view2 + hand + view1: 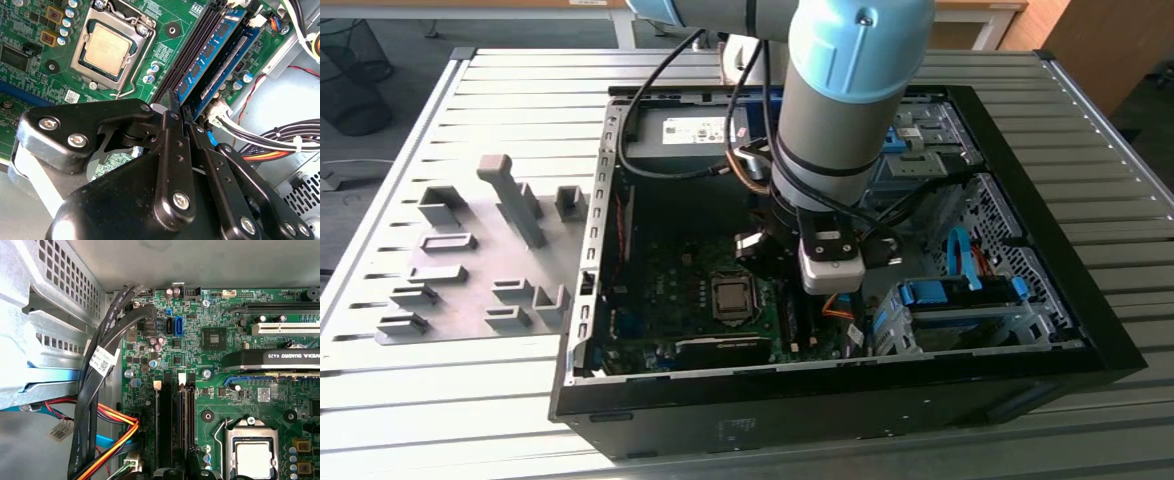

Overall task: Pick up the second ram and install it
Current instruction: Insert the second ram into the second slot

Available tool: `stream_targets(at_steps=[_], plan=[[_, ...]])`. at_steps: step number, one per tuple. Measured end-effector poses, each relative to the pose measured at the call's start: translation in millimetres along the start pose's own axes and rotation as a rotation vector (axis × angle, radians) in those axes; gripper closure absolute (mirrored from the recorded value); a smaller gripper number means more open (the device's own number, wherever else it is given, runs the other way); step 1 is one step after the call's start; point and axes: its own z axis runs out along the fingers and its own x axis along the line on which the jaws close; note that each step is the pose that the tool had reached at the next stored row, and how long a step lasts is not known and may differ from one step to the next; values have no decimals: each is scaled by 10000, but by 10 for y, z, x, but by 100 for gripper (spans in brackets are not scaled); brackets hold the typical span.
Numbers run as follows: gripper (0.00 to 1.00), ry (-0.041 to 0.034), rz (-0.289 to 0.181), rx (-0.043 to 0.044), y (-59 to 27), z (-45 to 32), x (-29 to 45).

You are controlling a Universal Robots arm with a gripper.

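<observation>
Slatted metal desk [480, 90] carries an open computer case [1067, 330]. Over its green board [40, 20], the gripper [178, 111] is pinched together on the end of the second ram [212, 52], which stands in the slots beside the processor socket [107, 47]. Seating looks underway; pressing squarely down seems needed.

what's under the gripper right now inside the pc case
In the second wrist view the gripper, fingers together, sits over the motherboard's memory slots, tips at the end of a blue ram stick standing in its slot. The slot ends beneath the gripper are covered.
</observation>
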Motion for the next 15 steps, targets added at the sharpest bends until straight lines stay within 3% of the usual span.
stream_targets(at_steps=[15], plan=[[86,0,-10,-18,0,18,7]])
